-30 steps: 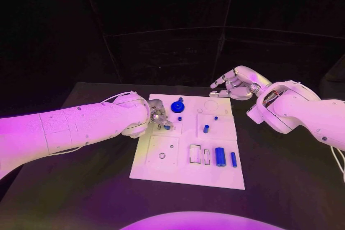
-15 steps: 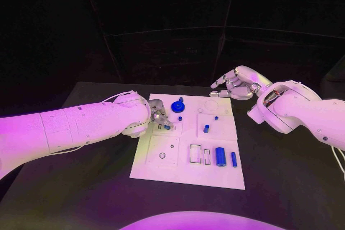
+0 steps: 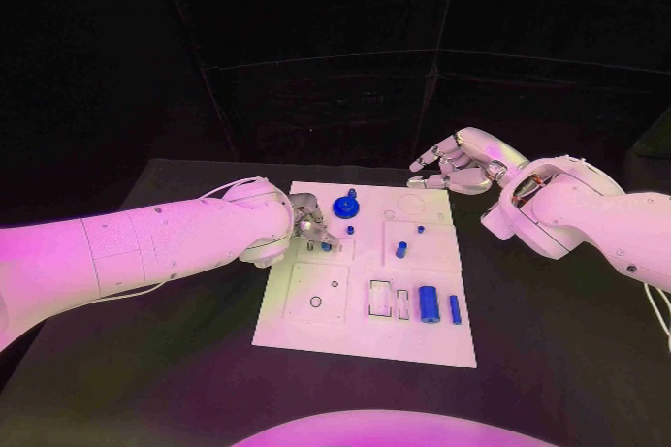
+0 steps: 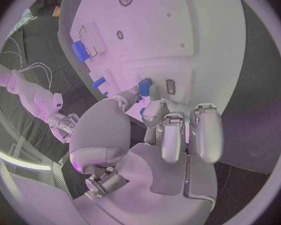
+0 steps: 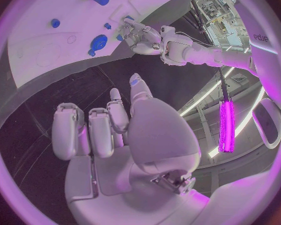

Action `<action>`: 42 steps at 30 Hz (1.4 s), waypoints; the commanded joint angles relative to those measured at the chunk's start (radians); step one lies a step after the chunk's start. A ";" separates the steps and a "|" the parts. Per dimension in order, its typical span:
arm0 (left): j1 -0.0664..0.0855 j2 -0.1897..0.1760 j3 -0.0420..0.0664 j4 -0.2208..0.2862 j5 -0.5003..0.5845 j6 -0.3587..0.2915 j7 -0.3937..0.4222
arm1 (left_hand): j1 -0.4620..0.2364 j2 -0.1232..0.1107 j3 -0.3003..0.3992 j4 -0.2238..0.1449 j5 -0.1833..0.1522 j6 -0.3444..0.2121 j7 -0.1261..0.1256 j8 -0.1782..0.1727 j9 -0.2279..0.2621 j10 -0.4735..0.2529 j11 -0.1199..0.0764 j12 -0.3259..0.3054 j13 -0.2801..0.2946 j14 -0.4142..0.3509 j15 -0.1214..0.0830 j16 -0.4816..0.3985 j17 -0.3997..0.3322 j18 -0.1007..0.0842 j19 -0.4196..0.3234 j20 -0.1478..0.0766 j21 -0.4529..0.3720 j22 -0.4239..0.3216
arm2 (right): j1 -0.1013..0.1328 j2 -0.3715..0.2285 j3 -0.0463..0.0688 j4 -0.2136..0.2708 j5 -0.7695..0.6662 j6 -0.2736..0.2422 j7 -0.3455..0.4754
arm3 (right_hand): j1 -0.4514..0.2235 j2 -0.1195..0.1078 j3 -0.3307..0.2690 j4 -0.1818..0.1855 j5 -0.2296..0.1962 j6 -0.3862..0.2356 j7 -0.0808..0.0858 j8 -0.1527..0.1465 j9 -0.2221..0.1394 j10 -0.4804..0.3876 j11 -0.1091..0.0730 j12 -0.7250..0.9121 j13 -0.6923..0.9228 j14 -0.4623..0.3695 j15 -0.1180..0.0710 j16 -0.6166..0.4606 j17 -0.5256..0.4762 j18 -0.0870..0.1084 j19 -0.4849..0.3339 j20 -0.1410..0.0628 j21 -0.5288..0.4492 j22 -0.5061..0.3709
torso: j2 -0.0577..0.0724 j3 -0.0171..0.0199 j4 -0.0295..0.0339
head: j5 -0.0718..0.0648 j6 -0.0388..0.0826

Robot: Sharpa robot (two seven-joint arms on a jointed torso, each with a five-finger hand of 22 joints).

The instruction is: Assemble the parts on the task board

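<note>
- Two white arms reach over the black desk (image 3: 168, 350), with the white task board (image 3: 367, 316) lying in its middle between them.
- Left hand (image 3: 310, 230) sits over the board's left edge, near its far end; in the left wrist view its thumb and a finger pinch a small blue part (image 4: 144, 84) right against the board's surface, while the other fingers (image 4: 205, 130) hang curled beside it.
- Just past that hand, a round blue knob part (image 3: 345, 208) stands on the board's far end, with a small blue peg (image 3: 350, 231) beside the hand's fingertips.
- A short blue cylinder (image 3: 400, 250) and a tiny blue stud (image 3: 420, 230) stand near the board's middle, apart from both hands.
- Near the board's near right corner, a thick blue cylinder (image 3: 428, 303) and a thinner blue rod (image 3: 455, 309) lie side by side, next to a rectangular slot (image 3: 379, 299).
- Right hand (image 3: 453, 167) hovers off the board's far right corner, holding nothing; its fingers are loosely bent and apart, clear of every part.
</note>
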 commanded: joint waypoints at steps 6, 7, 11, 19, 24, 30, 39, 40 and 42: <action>0.001 0.007 0.000 -0.007 0.003 0.026 -0.008 | -0.038 0.002 -0.051 0.027 0.002 0.005 0.003 0.019 0.011 0.011 -0.004 0.011 0.004 0.106 -0.009 0.003 0.263 -0.011 0.018 -0.008 0.009 0.023 | 0.002 0.000 0.001 -0.001 0.036 0.013 0.013 | -0.031 -0.004 -0.029 0.017 0.021 -0.002 -0.002 0.007 -0.001 -0.008 0.002 -0.007 -0.003 0.048 -0.008 -0.007 -0.005 0.019 -0.008 -0.001 -0.008 -0.007 | 0.000 -0.0003 0.0002 | -0.002 -0.002; 0.001 0.007 0.000 -0.008 0.003 0.026 -0.009 | -0.040 0.002 -0.054 0.029 0.002 0.005 0.003 0.019 0.011 0.011 -0.004 0.011 0.005 0.106 -0.009 0.003 0.263 -0.011 0.018 -0.009 0.009 0.023 | 0.002 0.000 0.001 -0.001 0.037 0.013 0.013 | -0.032 -0.004 -0.030 0.018 0.022 -0.002 -0.002 0.007 -0.001 -0.008 0.002 -0.008 -0.003 0.048 -0.008 -0.007 -0.005 0.019 -0.008 -0.001 -0.008 -0.007 | 0.000 -0.0001 0.0000 | -0.002 -0.002; 0.001 0.009 0.000 -0.013 0.003 0.023 -0.010 | -0.045 0.004 -0.065 0.035 0.002 0.004 0.002 0.022 0.013 0.012 -0.005 0.012 0.005 0.106 -0.010 0.003 0.263 -0.011 0.018 -0.009 0.010 0.025 | 0.002 0.000 0.001 -0.001 0.040 0.013 0.014 | -0.039 -0.002 -0.037 0.024 0.024 -0.002 -0.003 0.008 -0.001 -0.008 0.002 -0.007 -0.003 0.048 -0.008 -0.007 -0.005 0.019 -0.008 -0.001 -0.008 -0.007 | 0.000 -0.0002 0.0002 | -0.003 -0.001; 0.001 0.009 0.001 -0.017 0.003 0.017 -0.007 | -0.074 -0.002 -0.126 0.061 0.001 0.005 0.002 0.030 0.021 0.014 -0.005 0.017 0.007 0.106 -0.011 0.003 0.263 -0.012 0.020 -0.011 0.012 0.030 | 0.002 0.000 0.001 -0.002 0.042 0.012 0.015 | -0.052 0.000 -0.051 0.037 0.023 -0.003 -0.003 0.009 -0.001 -0.009 0.002 -0.008 -0.005 0.047 -0.008 -0.011 -0.009 0.019 -0.010 -0.001 -0.011 -0.011 | 0.000 -0.0008 0.0001 | -0.004 -0.001; 0.001 -0.001 0.002 -0.008 0.003 0.013 0.004 | -0.104 -0.039 -0.221 0.083 0.002 0.005 -0.002 0.038 0.027 0.018 -0.008 0.025 0.014 0.106 -0.014 0.003 0.263 -0.014 0.024 -0.013 0.019 0.041 | 0.002 0.000 0.001 -0.004 0.042 0.014 0.016 | -0.069 0.004 -0.065 0.055 0.042 -0.004 -0.003 0.010 -0.001 -0.009 0.002 -0.007 -0.005 0.048 -0.008 -0.011 -0.009 0.019 -0.009 -0.001 -0.011 -0.011 | 0.000 -0.0019 0.0017 | -0.006 -0.001; 0.003 -0.017 0.019 0.006 0.016 -0.004 0.010 | -0.094 -0.017 -0.329 0.122 0.003 -0.005 -0.006 0.046 0.033 0.015 -0.010 0.024 0.010 0.106 -0.019 0.003 0.263 -0.013 0.023 -0.018 0.016 0.038 | 0.002 -0.001 0.000 -0.007 0.042 0.016 0.016 | -0.072 -0.003 -0.078 0.061 0.046 -0.005 -0.003 0.012 -0.001 -0.008 0.002 -0.006 -0.005 0.048 -0.008 -0.012 -0.008 0.019 -0.009 -0.001 -0.012 -0.011 | -0.001 -0.0008 0.0017 | -0.006 0.001; 0.010 -0.041 0.106 0.016 0.034 0.056 0.005 | 0.004 0.031 -0.379 0.117 0.005 -0.034 0.003 0.037 0.030 0.001 -0.005 0.012 -0.009 0.106 -0.014 0.003 0.263 -0.008 0.015 -0.016 -0.001 0.017 | 0.002 -0.001 0.000 -0.010 0.042 0.017 0.014 | -0.068 -0.006 -0.082 0.060 0.034 -0.004 -0.004 0.013 0.000 -0.008 0.002 -0.005 -0.004 0.048 -0.009 -0.012 -0.008 0.019 -0.009 -0.001 -0.012 -0.011 | 0.000 -0.0009 0.0008 | -0.006 0.006; 0.013 -0.043 0.115 0.012 0.035 0.075 0.005 | 0.024 0.037 -0.377 0.109 0.005 -0.044 0.008 0.027 0.025 -0.003 -0.002 0.008 -0.014 0.106 -0.012 0.003 0.263 -0.007 0.013 -0.014 -0.004 0.012 | 0.002 -0.002 0.000 -0.011 0.042 0.017 0.014 | -0.068 -0.005 -0.082 0.059 0.035 -0.005 -0.004 0.013 0.000 -0.008 0.002 -0.005 -0.004 0.048 -0.009 -0.012 -0.008 0.019 -0.008 -0.001 -0.012 -0.011 | 0.000 -0.0010 0.0014 | -0.006 0.007; 0.024 -0.041 0.128 -0.007 0.035 0.116 0.004 | 0.066 0.052 -0.362 0.092 0.005 -0.056 0.014 0.012 0.014 -0.008 0.003 0.005 -0.020 0.106 -0.008 0.003 0.263 -0.006 0.009 -0.011 -0.011 0.003 | 0.002 -0.002 0.000 -0.012 0.042 0.016 0.013 | -0.065 -0.004 -0.082 0.059 0.035 -0.005 -0.004 0.013 0.000 -0.008 0.002 -0.005 -0.004 0.048 -0.009 -0.012 -0.008 0.019 -0.009 -0.001 -0.012 -0.011 | -0.001 -0.0006 0.0020 | -0.006 0.008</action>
